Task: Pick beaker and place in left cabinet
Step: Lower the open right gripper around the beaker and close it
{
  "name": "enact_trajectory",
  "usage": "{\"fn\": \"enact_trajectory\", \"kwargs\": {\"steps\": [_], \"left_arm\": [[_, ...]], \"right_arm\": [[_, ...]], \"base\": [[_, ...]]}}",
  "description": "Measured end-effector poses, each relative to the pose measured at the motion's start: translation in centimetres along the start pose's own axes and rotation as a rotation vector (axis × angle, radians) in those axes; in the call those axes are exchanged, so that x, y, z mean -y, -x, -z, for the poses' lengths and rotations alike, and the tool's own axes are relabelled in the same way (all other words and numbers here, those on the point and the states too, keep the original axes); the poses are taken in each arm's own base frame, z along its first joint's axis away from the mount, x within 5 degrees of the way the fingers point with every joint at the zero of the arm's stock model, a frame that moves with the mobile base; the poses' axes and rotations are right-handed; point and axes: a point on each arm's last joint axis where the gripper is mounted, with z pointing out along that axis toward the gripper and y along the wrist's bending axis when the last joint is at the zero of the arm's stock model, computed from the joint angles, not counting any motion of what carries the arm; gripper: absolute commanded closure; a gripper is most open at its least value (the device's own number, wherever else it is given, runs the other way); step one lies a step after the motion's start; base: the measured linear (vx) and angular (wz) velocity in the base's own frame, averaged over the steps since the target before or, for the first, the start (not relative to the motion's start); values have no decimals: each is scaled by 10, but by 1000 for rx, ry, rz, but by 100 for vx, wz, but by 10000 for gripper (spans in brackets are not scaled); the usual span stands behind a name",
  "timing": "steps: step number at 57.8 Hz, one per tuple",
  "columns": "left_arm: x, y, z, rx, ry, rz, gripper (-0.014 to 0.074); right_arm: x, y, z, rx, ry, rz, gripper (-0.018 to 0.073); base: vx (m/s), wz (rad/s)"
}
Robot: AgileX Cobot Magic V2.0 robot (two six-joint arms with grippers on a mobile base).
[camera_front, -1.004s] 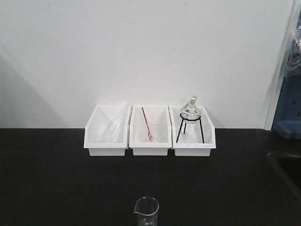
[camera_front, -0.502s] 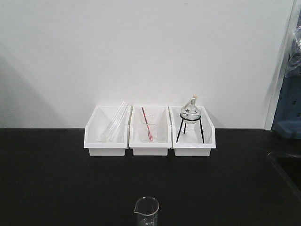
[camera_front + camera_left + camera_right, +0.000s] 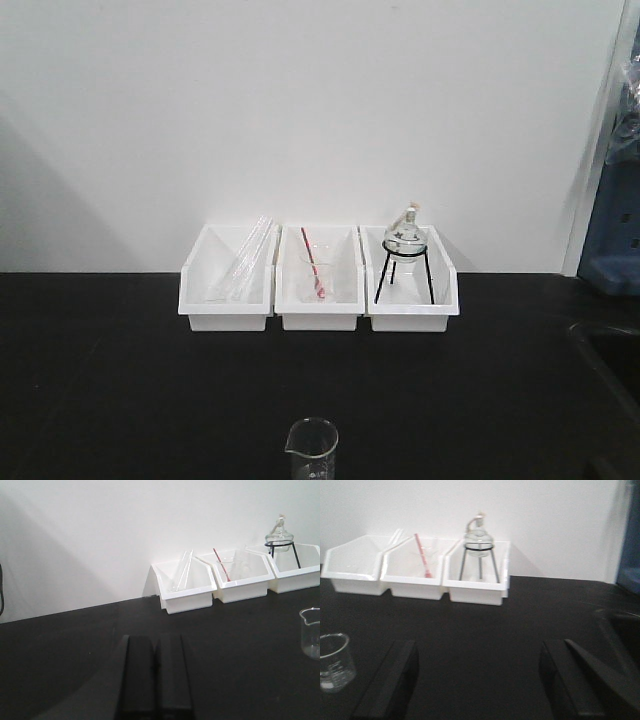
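The beaker (image 3: 312, 448) stands bottom centre on the worktop (image 3: 130, 380); left fingers (image 3: 139, 675) are clenched empty, right fingers (image 3: 390, 680) spread apart.

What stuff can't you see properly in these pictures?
1. Beaker: front view, its bottom is cut off by the picture's lower edge.
2. Beaker's markings: right wrist view, too blurred to read.
3. Blue thing: front view, cut off by the right edge; cannot tell what it is.
4. Glass tubes: front view, too faint to count.
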Motion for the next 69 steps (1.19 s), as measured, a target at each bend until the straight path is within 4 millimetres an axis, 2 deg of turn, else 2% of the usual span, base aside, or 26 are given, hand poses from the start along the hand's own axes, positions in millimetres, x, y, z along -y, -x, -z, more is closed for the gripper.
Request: {"fn": "enact_trajectory", "kwargs": {"steps": [14, 19, 25, 33, 43, 44, 45, 59, 69], "left_arm": [[0, 0, 0, 0, 0, 0, 595], [0, 0, 0, 0, 0, 0, 595], [0, 0, 0, 0, 0, 0, 595], [0, 0, 0, 0, 0, 0, 595], [0, 0, 0, 0, 0, 0, 595], [0, 0, 0, 0, 0, 0, 595], [0, 0, 0, 0, 0, 0, 595], [0, 0, 0, 0, 0, 0, 595], [0, 0, 0, 0, 0, 0, 595]], "right_arm": [[-26, -30, -48, -80, 367, 102, -2], [-30, -42, -63, -128, 436, 99, -3], [-35, -47, -81, -139, 485, 82, -8], [-58, -53, -105, -164, 584, 99, -9], [-77, -64, -135, -207, 571, 97, -12], [-89, -74, -155, -227, 533, 70, -36], [-91, -75, -158, -228, 534, 73, -40], [-117, -91, -183, -238, 587, 104, -62], [-125, -99, -203, -234, 585, 95, -60]], "base": [[0, 0], [0, 0], [0, 0], [0, 0], [0, 0], [0, 0], [0, 0], [0, 0], [0, 0]]}}
